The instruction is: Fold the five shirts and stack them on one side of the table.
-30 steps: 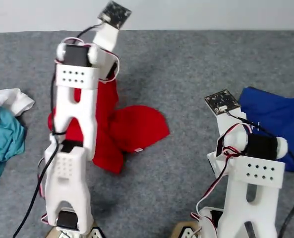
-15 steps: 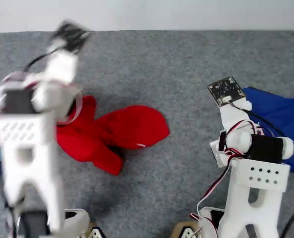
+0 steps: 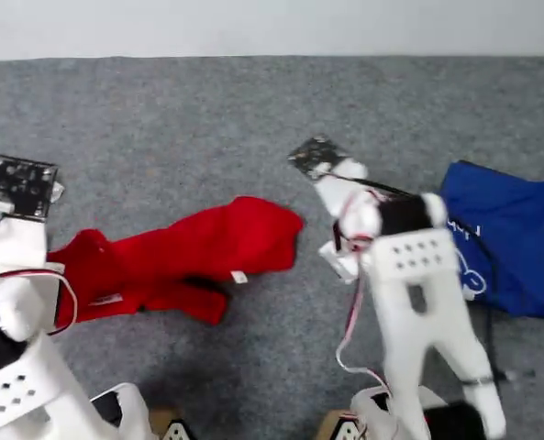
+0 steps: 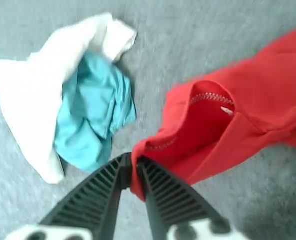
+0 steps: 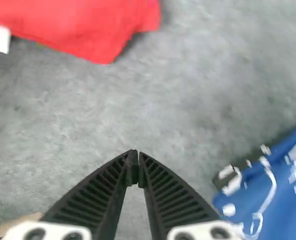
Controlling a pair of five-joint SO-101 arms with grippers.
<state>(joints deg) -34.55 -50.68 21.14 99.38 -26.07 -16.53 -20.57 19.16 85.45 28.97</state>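
The red shirt [image 3: 189,252] lies stretched across the grey table, crumpled, its label showing. My left gripper [image 4: 133,172] is shut on the red shirt's [image 4: 237,115] collar edge at the table's left side. Beside it a teal shirt [image 4: 95,110] and a white shirt [image 4: 33,85] lie bunched together. My right gripper [image 5: 134,172] is shut with nothing in it, over bare carpet between the red shirt [image 5: 83,25] and the blue shirt [image 5: 272,195]. The blue shirt [image 3: 505,238] lies at the right of the table.
The grey carpeted table [image 3: 253,119] runs to a white wall at the back. The right arm's white body [image 3: 409,275] stands between the red and blue shirts.
My left arm has swung left, dragging the red shirt's collar end with it and stretching the shirt out. My right arm has swung left, away from the blue shirt.
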